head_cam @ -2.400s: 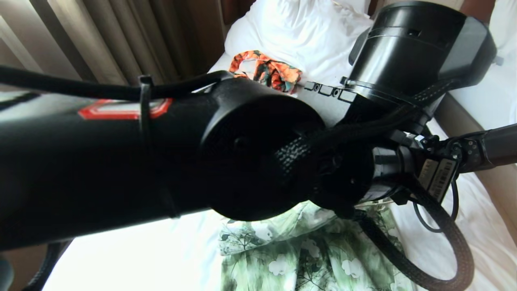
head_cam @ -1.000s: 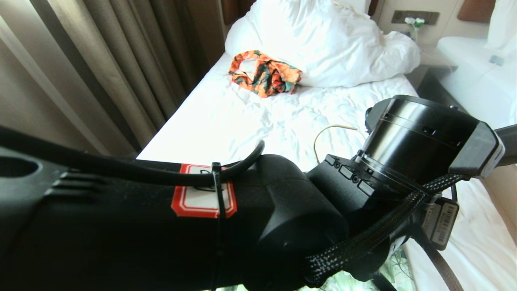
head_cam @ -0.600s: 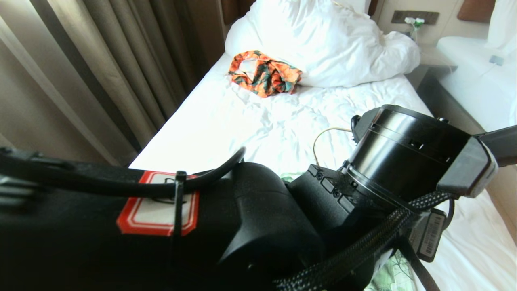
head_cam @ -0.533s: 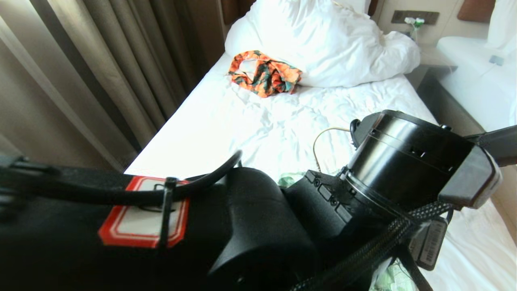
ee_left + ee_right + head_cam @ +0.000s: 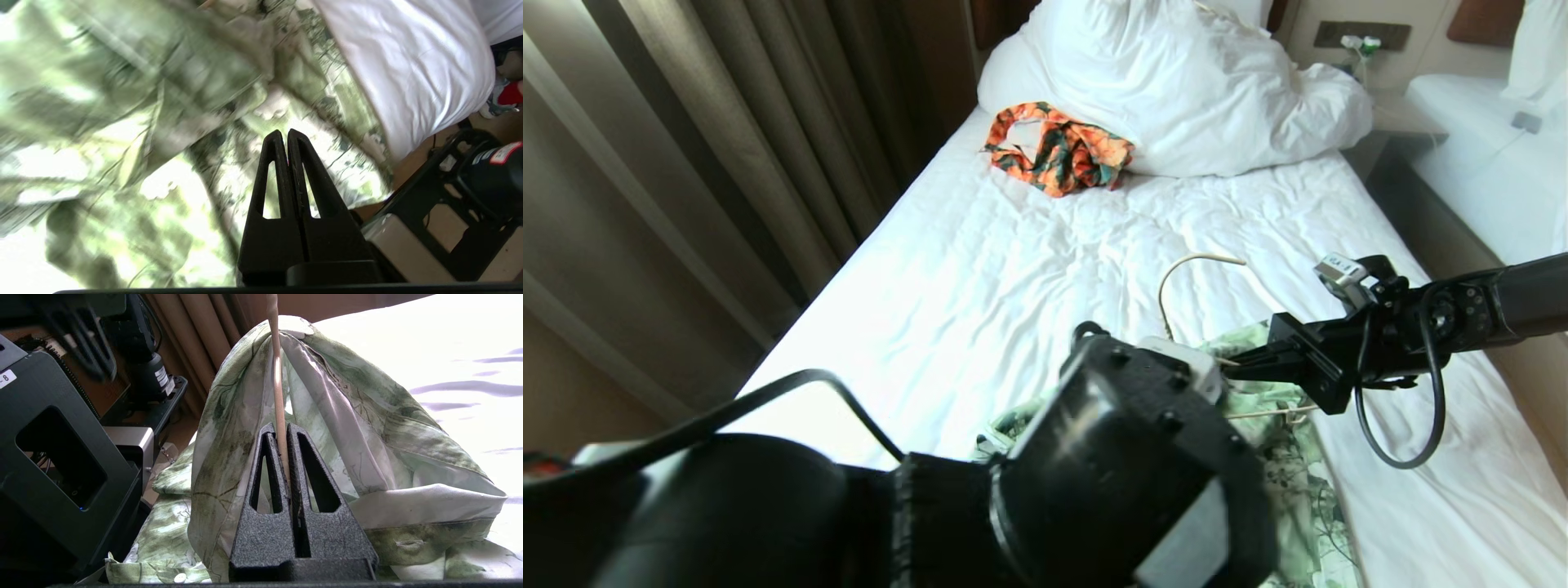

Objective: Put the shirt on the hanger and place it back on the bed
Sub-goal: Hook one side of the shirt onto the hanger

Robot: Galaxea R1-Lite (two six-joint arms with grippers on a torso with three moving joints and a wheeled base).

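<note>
Shirt [image 5: 1286,457] lies on the near part of the bed [image 5: 1029,278], its green floral fabric spread over the white sheet close to the bed's near edge. Hanger [image 5: 1188,282] sits partly inside the shirt; its curved hook shows on the sheet beyond the collar end, and part of its lower bar is visible against the fabric in the head view. The right tool [image 5: 282,430] reaches in from the right side of the bed and is clenched on the hanger's thin cream rod, which passes between its two fingers in the right wrist view. Shirt fabric is draped over that rod in a tent shape just beyond the fingertips, with the open front edge facing the tool. The left tool [image 5: 284,134] is clenched with its two fingers pressed together and pointing down at the shirt; the left wrist view is blurred, and whether a thin layer of fabric is pinched between the tips cannot be told. The left arm fills the lower centre of the head view and hides much of the shirt. A crumpled orange and dark green garment [image 5: 1058,151] lies well apart at the far end of the bed, just beside the bunched white duvet [image 5: 1176,90]. Brown curtains [image 5: 711,147] hang along the left side of the bed.
</note>
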